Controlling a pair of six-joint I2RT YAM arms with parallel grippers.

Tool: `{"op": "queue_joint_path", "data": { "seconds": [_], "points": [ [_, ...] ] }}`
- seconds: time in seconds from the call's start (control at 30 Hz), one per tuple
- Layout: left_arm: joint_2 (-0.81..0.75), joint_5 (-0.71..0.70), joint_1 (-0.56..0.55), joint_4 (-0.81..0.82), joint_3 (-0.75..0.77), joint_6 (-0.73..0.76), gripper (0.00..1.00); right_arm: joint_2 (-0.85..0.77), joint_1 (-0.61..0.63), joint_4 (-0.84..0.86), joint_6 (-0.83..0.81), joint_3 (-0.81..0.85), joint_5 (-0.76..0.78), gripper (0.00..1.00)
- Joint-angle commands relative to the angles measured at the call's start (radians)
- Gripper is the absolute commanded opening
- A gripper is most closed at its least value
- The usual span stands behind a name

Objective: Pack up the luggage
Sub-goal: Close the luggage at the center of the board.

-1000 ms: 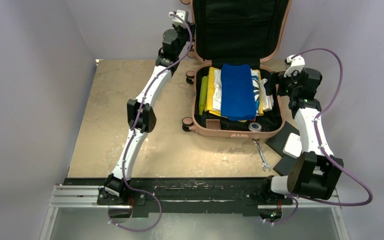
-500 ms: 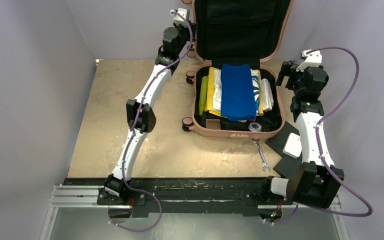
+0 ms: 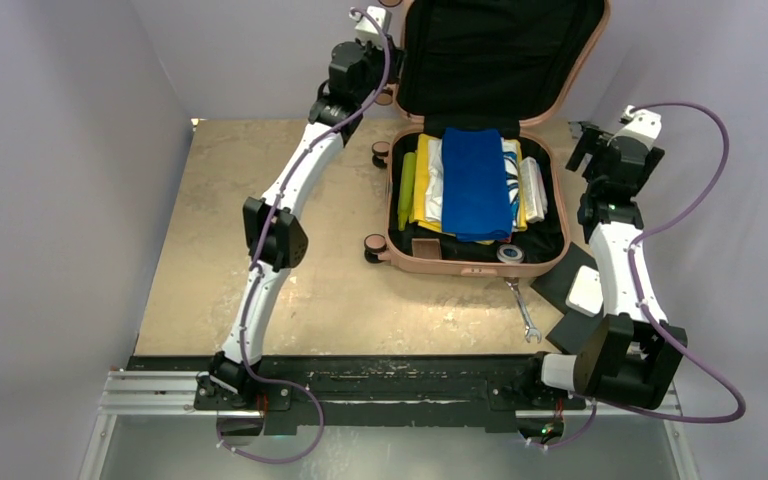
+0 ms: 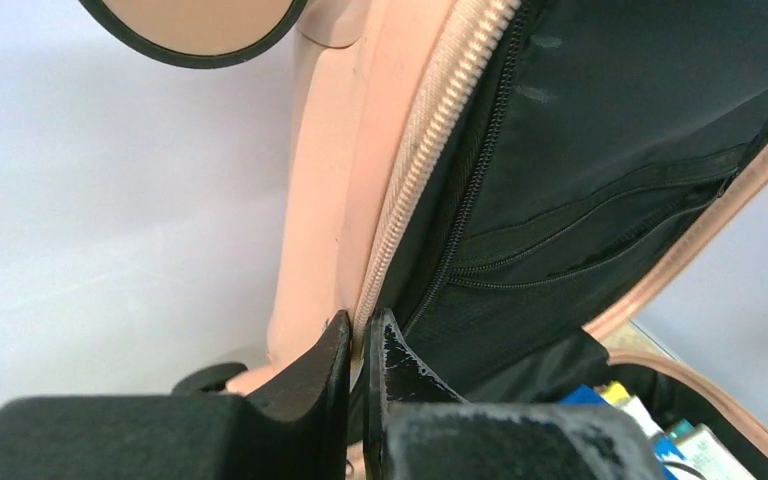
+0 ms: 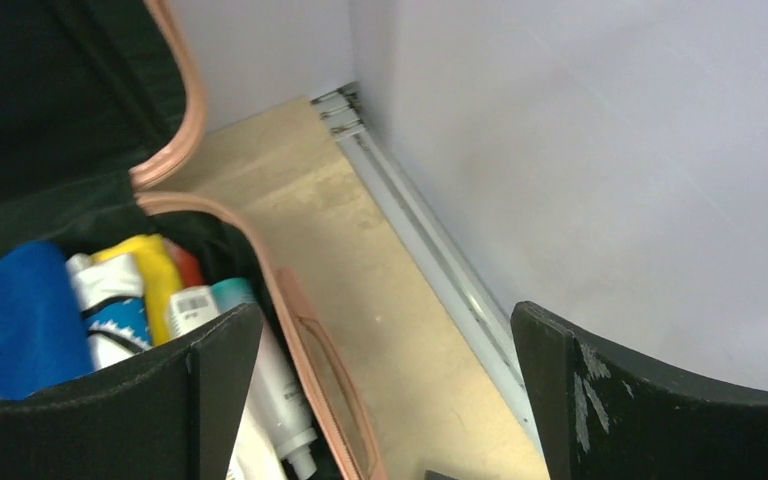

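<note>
Tan desk [image 3: 260,250], pale walls. On it the luggage [image 3: 475,264] lies open and packed. Left gripper [image 4: 365,338] pinches the lid [image 3: 500,50] by its zipper edge; right gripper [image 5: 385,340] gapes empty beside the luggage's right rim. So thin a pinch may slip off, dropping the lid

Surfaces noted: luggage [image 3: 475,268] shell is hard pink plastic, smooth, low sheen; lining [image 3: 500,50] black cloth, matt, with stitched seams; zipper [image 4: 430,140] ribbed pink woven tape; blue garment [image 3: 476,185] soft matt cloth. Also: table [image 3: 220,200] a beige board, mottled, worn, matt; wrench [image 3: 522,310] bare bright metal; pads [image 3: 560,285] black, matt; rail [image 3: 160,395] silvery metal. Finally, left fingers [image 4: 400,365] and right fingers [image 5: 600,400] — black matt plastic, scuffed whitish near edges.
</note>
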Motion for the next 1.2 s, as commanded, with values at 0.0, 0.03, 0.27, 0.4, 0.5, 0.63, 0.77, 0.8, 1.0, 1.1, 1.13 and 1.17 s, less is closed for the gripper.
{"op": "queue_joint_path", "data": {
  "seconds": [0.0, 0.03, 0.27, 0.4, 0.5, 0.63, 0.77, 0.8, 1.0, 1.1, 1.13, 1.17],
  "points": [
    [-0.186, 0.07, -0.047, -0.03, -0.077, -0.053, 0.0, -0.022, 0.001, 0.041, 0.078, -0.005, 0.227, 0.99],
    [-0.219, 0.06, -0.045, -0.05, -0.112, -0.051, 0.0, -0.028, 0.001, 0.046, 0.08, -0.016, 0.258, 0.99],
    [-0.42, 0.024, -0.044, -0.152, -0.423, -0.057, 0.0, -0.021, 0.002, 0.023, 0.049, -0.035, 0.303, 0.99],
    [-0.526, 0.061, -0.043, -0.164, -0.588, -0.073, 0.0, 0.002, 0.0, -0.013, 0.064, -0.022, 0.311, 0.99],
    [-0.606, 0.086, -0.048, -0.168, -0.704, -0.083, 0.0, 0.008, -0.003, -0.015, 0.071, -0.026, 0.318, 0.99],
    [-0.707, 0.09, -0.057, -0.183, -0.854, -0.082, 0.0, 0.003, -0.018, -0.026, 0.07, -0.032, 0.328, 0.99],
    [-0.791, 0.097, -0.061, -0.195, -0.994, -0.097, 0.0, -0.007, -0.045, -0.044, 0.06, -0.027, 0.36, 0.99],
    [-0.805, 0.099, -0.063, -0.197, -1.024, -0.096, 0.0, -0.014, -0.052, -0.046, 0.058, -0.028, 0.362, 0.99],
    [-0.865, 0.078, -0.063, -0.219, -1.154, -0.082, 0.0, -0.089, -0.071, -0.024, 0.013, -0.087, 0.331, 0.99],
    [-0.883, 0.104, -0.063, -0.232, -1.201, -0.075, 0.01, -0.111, -0.07, -0.022, -0.009, -0.117, 0.291, 0.99],
    [-0.89, 0.121, -0.064, -0.234, -1.219, -0.074, 0.04, -0.112, -0.071, -0.022, -0.014, -0.124, 0.277, 0.99],
    [-0.897, 0.132, -0.065, -0.238, -1.239, -0.073, 0.08, -0.11, -0.071, -0.022, -0.018, -0.129, 0.267, 0.99]
  ]
}}
